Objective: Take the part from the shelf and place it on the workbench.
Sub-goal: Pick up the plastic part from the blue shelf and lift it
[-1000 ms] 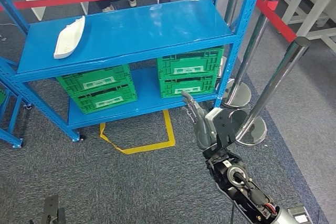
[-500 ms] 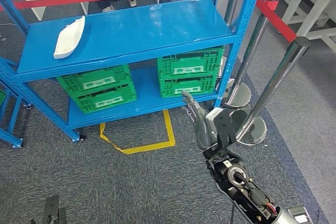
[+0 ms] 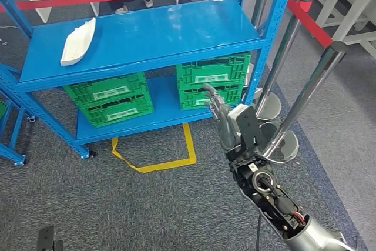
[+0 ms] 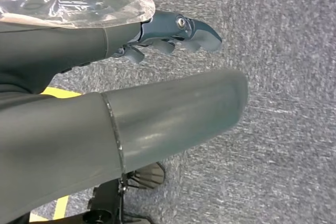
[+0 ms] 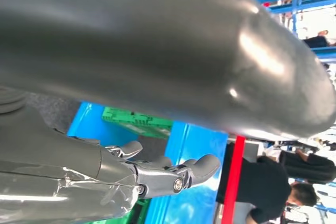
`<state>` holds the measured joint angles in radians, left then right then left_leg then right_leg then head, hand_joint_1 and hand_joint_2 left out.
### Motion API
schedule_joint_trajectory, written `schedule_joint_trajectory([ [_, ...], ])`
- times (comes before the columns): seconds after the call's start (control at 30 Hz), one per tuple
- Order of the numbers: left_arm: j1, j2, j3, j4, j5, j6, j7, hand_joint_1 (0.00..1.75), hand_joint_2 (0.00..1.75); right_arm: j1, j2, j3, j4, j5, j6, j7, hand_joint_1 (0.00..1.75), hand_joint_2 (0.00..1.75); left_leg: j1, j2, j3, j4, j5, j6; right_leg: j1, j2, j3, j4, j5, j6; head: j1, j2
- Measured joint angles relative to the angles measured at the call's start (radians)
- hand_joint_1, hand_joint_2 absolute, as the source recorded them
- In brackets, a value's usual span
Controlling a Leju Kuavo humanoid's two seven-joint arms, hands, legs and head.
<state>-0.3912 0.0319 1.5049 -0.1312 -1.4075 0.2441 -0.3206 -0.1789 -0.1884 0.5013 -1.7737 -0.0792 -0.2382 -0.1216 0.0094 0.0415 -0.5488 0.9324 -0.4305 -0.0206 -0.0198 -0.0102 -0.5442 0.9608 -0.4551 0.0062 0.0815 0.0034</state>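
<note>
- Grey carpet floor [image 3: 133,204] was seen under a blue shelf [image 3: 146,36], green crates [image 3: 212,80] on the lower level
- White part [image 3: 78,42] was left lying at the top level's left end
- Right hand [image 3: 224,123] was raised near the crates, fingers apart, nothing held
- Left hand [image 4: 118,98] was pointed at the carpet, fingers straight, nothing held

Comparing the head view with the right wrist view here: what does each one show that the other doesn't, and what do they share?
Head view alone: the white part lying on the top shelf, away from the raised right robot hand, plus the yellow floor marking and the metal posts.

Right wrist view alone: a person's dark-clothed upper body beyond the red tape.

Both: the right robot hand, empty with its fingers apart, the blue shelving, green crates and the red tape.
</note>
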Motion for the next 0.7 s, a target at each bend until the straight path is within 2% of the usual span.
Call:
schedule_joint_trajectory([
  [0.2,0.003,0.006,0.000,0.000,0.026,-0.028,0.012,0.00,0.00,-0.014,0.000,-0.009,0.010,-0.011,0.031,-0.016,0.00,0.00,0.000,0.000,0.000,0.000,0.000,0.000,0.000,0.000,0.000,0.000,0.000,0.000,0.000,0.000],
  [0.7,0.007,0.009,0.000,0.000,0.038,-0.058,0.014,0.00,0.00,-0.022,0.000,-0.025,0.012,-0.003,0.041,-0.022,0.00,0.00,0.000,0.000,0.000,0.000,0.000,0.000,0.000,0.000,0.000,0.000,0.000,0.000,0.000,0.000],
])
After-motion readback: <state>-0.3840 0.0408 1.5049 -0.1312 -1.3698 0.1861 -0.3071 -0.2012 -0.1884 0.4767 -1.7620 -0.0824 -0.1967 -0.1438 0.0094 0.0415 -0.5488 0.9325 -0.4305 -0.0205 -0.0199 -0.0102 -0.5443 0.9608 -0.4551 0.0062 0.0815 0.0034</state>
